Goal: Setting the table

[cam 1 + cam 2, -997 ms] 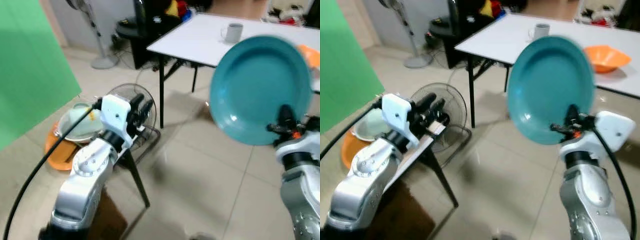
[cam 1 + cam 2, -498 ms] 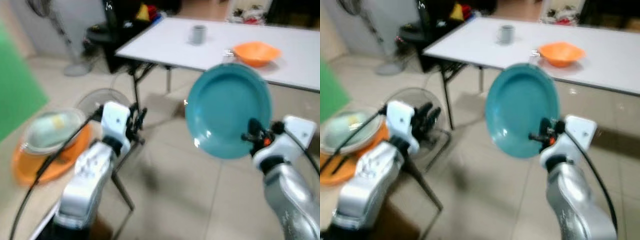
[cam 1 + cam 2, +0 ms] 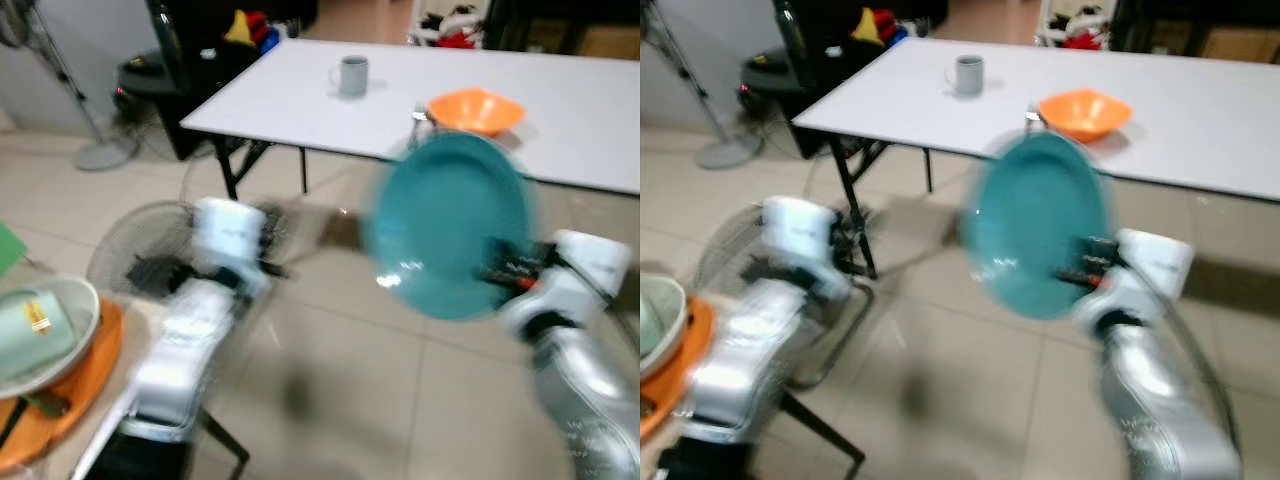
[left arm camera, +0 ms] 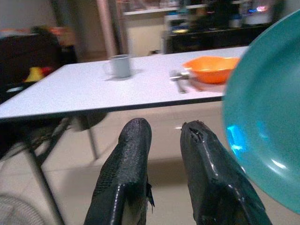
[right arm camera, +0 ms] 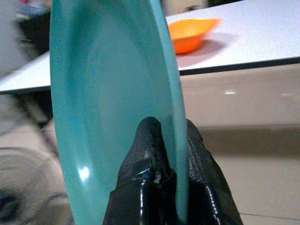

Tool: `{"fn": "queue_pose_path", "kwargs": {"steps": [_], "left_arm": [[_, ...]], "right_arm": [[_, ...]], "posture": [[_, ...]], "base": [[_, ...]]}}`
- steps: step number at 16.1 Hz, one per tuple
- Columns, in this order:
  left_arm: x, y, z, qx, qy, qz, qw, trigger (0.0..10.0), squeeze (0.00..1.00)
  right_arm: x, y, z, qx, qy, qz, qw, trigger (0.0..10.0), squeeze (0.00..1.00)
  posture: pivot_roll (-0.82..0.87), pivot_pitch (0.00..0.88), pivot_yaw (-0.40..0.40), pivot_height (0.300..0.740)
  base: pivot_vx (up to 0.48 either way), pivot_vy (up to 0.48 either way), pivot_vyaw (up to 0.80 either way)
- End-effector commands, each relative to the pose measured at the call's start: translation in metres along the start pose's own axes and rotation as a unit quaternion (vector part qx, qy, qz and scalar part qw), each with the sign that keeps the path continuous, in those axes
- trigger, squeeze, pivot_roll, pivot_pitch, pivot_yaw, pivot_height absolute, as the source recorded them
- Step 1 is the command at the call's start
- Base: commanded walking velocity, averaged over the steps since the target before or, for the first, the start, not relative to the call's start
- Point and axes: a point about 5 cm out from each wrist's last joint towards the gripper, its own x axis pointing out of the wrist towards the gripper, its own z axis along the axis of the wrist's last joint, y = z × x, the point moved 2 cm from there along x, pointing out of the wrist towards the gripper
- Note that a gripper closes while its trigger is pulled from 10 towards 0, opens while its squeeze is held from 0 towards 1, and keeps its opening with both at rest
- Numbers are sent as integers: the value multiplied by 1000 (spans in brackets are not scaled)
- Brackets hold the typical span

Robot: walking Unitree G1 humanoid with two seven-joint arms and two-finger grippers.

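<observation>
While my right gripper pinches the lower rim of a teal plate, one black finger on each face, I hold the plate upright on its edge above the tiled floor. It is round, glossy and plain teal, with a raised rim and a small highlight near its lower edge. Beyond the plate stands a white table. On it, just past the plate's top edge, sits an orange bowl with what looks like cutlery beside it, and farther off a grey mug. My left gripper holds nothing, its fingers a narrow gap apart, near the plate's edge. Beside my left arm lies a floor fan, blurred.
</observation>
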Motion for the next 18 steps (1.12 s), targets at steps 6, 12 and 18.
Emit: {"fn": "queue_pose_path", "kwargs": {"steps": [6, 12, 18], "left_arm": [[-5, 18, 1, 10, 3, 31, 999, 10000, 0], [-14, 28, -3, 5, 15, 57, 998, 10000, 0], [-18, 30, -3, 11, 16, 56, 998, 10000, 0]], "right_arm": [[1, 17, 7, 9, -11, 45, 999, 10000, 0], [-4, 43, 5, 57, 13, 156, 986, 10000, 0], [-4, 50, 5, 60, 22, 193, 979, 10000, 0]], "posture": [[34, 0, 72, 740], [39, 0, 56, 740], [46, 0, 52, 740]], "base": [[431, 0, -611], [402, 0, 0], [371, 0, 0]]}}
